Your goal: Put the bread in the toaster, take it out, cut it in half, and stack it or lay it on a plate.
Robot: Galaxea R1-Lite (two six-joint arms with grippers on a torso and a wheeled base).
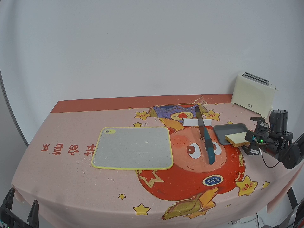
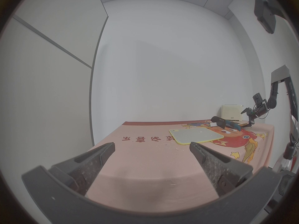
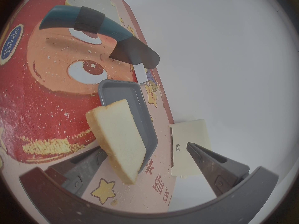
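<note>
- Bread (image 3: 120,137): one slice, tilted. Its far edge is over the near rim of the plate (image 1: 225,129), and its other side rests against one finger (image 3: 82,170) of the right gripper (image 3: 147,147).
- Right gripper: jaws spread wide. The second finger stands clear of the slice, so nothing is clamped.
- Plate: grey and rectangular, at the right of the table (image 1: 63,174), in front of the toaster (image 1: 253,94).
- Toaster: cream, at the back right corner, well apart from the bread.
- Knife (image 1: 205,136): teal handle, dark blade, lying between plate and cutting board (image 1: 133,148). The blade crosses a white strip (image 1: 190,122).
- Left gripper (image 2: 151,147): fingers released, off the table's near left corner, well apart from all items.
</note>
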